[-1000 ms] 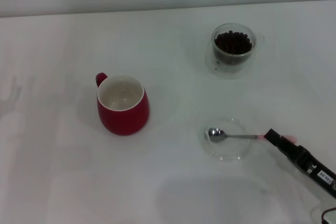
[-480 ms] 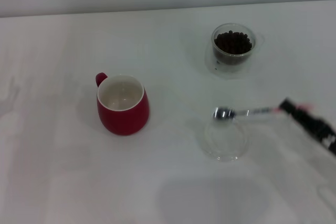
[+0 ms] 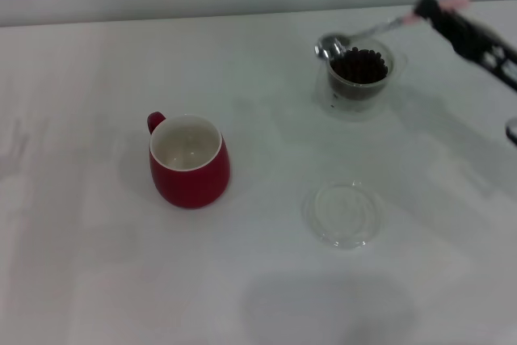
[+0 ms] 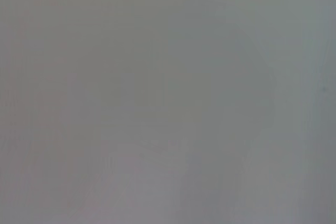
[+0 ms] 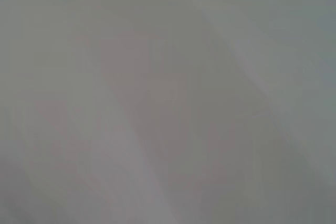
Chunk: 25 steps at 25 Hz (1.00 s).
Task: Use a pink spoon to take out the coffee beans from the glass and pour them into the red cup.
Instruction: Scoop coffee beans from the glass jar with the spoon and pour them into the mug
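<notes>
My right gripper is shut on the pink handle of the pink spoon at the far right of the head view. The spoon's silver bowl hangs at the far left rim of the glass, just above the coffee beans heaped inside it. The red cup stands upright to the left, its white inside showing no beans, its handle pointing away to the left. My left gripper is out of view. Both wrist views show only plain grey surface.
A flat clear round dish lies on the white table in front of the glass, right of the red cup. A pale wall runs along the table's far edge.
My right gripper lifted the spoon off the clear dish and carried it away from me, up to the rim of the glass. The dish now lies bare.
</notes>
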Each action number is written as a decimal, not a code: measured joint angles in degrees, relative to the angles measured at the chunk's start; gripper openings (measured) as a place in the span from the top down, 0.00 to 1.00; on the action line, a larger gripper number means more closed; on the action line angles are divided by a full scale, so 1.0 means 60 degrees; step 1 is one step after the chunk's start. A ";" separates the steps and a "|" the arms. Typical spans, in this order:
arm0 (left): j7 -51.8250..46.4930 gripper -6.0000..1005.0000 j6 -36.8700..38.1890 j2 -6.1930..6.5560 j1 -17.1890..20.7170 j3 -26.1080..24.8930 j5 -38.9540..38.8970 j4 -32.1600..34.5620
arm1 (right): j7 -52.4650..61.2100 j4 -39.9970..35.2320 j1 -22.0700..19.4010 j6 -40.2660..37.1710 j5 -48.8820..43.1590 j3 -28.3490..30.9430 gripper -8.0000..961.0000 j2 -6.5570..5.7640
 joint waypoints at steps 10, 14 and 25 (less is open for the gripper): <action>-0.0048 0.11 -0.0198 -0.0030 0.0121 0.0002 -0.0001 0.0019 | 0.1203 -0.3951 0.0206 0.2939 -0.1951 -0.0824 0.84 -0.0015; -0.0057 0.11 -0.0198 -0.0028 0.0134 0.0000 -0.0001 0.0019 | 0.1619 -0.4720 0.0027 0.3117 -0.2779 -0.0820 0.84 -0.0036; -0.0058 0.11 -0.0197 -0.0014 0.0085 0.0001 -0.0015 0.0018 | 0.1953 -0.5120 -0.0010 0.4021 -0.4075 -0.0912 0.84 0.0005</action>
